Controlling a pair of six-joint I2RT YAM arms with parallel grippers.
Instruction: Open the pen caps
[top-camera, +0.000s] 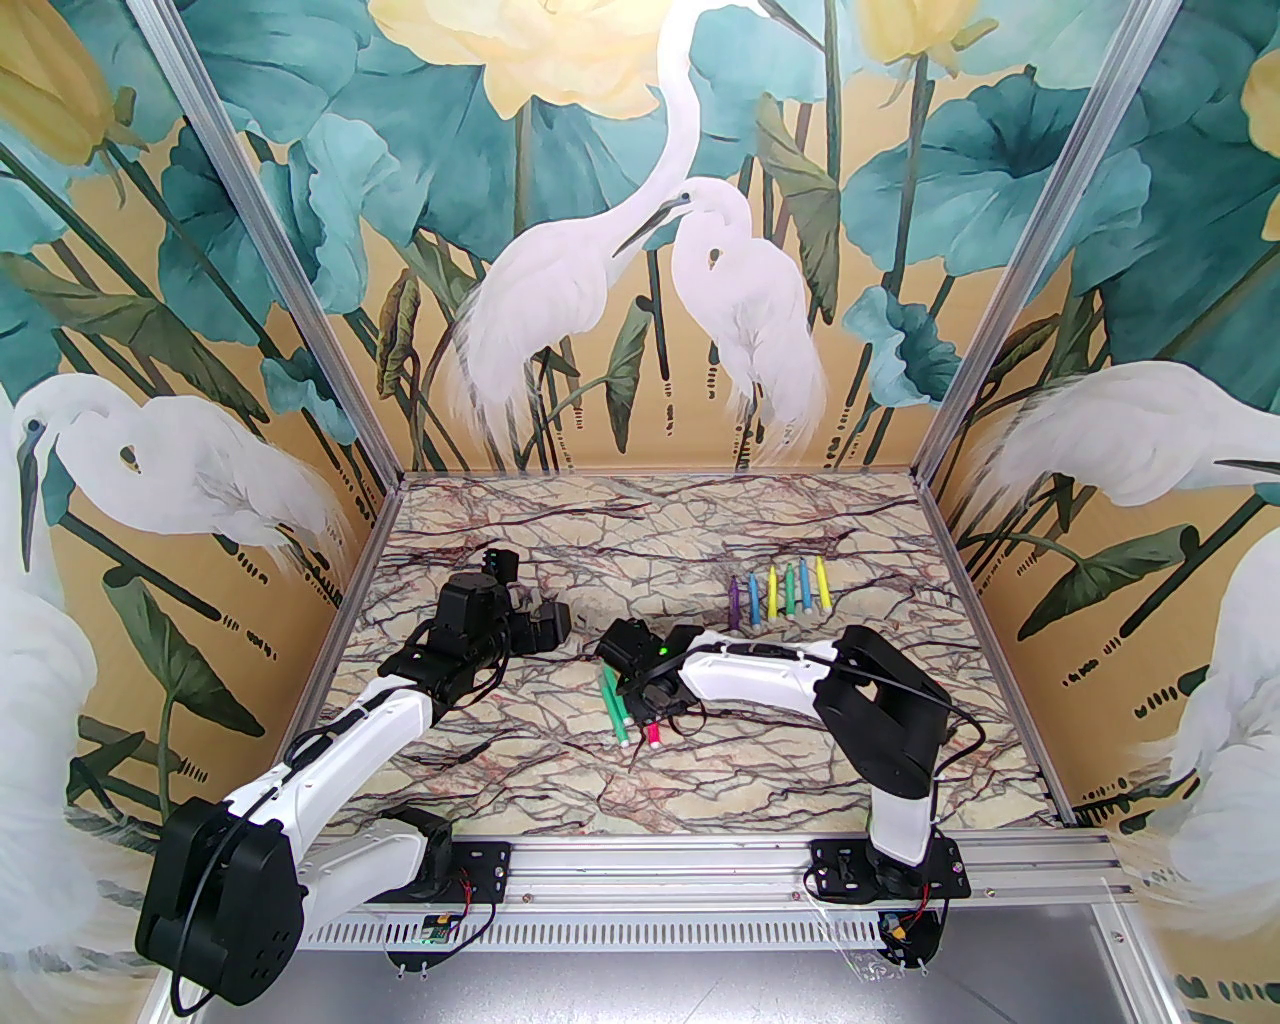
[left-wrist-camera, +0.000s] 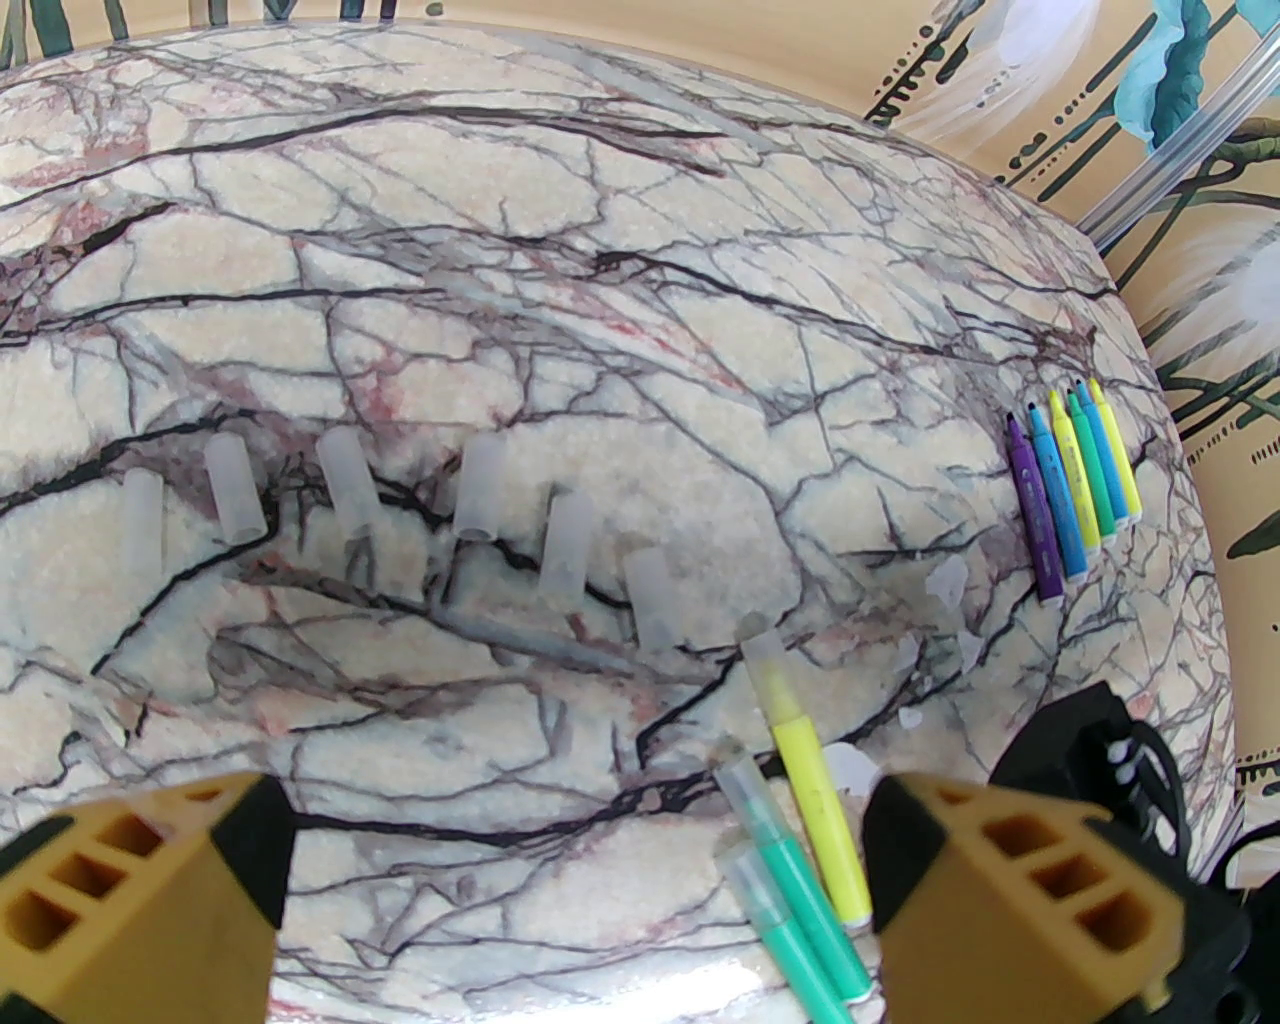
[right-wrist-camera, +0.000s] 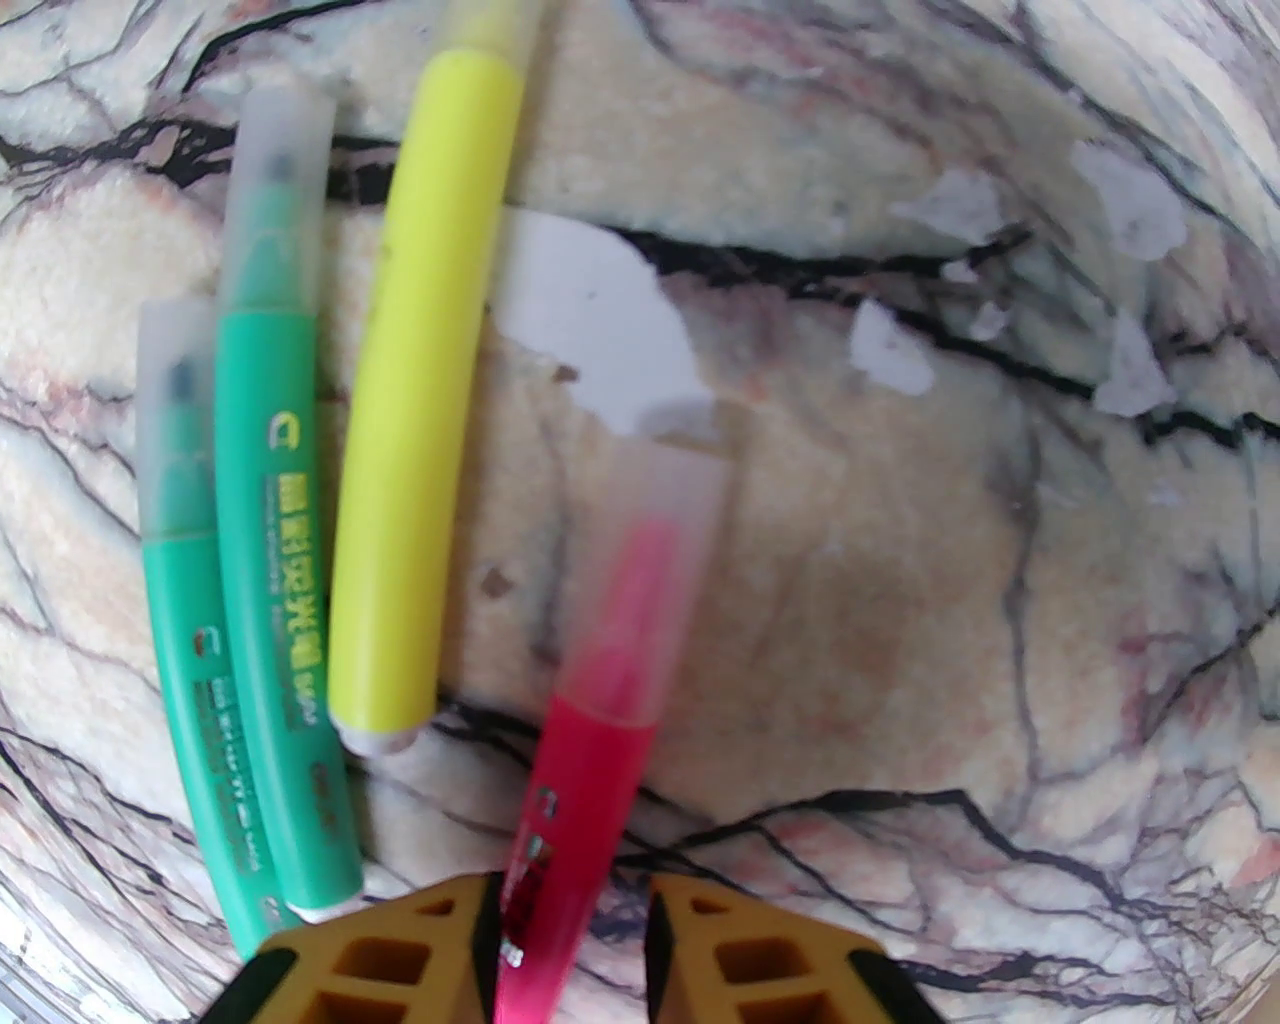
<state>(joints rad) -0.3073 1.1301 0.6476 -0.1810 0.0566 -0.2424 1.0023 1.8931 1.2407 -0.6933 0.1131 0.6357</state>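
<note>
Left wrist view first: the left pincer (left-wrist-camera: 580, 880) is spread about as wide as it gets, with nothing between its chunky yellow fingers (left-wrist-camera: 150, 900). Ahead of it, on the cream marble-look counter (left-wrist-camera: 600, 250) with dark veins, six small whitish see-through pen caps (left-wrist-camera: 480, 487) lie loose in a rough line. Well off to the right is a tidy row of six thin felt-tip pens (left-wrist-camera: 1075, 490) (purple, blue, yellow, green, blue, yellow), and their tips are bare. Closer in, a yellow pen (left-wrist-camera: 812, 790) and two green pens (left-wrist-camera: 800, 890) lie side by side with their caps on.

Right wrist view: the right pincer (right-wrist-camera: 570, 950) is down to a narrow gap around the barrel of a bright pink pen (right-wrist-camera: 600, 770). One finger is right against the barrel and there's a sliver of daylight on the other side, so honestly I can't tell if it's actually gripping. The pink pen's frosted cap (right-wrist-camera: 675, 520) is on. The yellow and green pens lie just to its left, and a few white scuffed patches (right-wrist-camera: 600, 320) mark the counter.

Top view: the right pincer sits low near the counter's centre, over that capped cluster. The left one hangs just to the left of it, and the bare-tipped row lies toward the far right. Heron wallpaper (top-camera: 640, 300) covers the walls.
</note>
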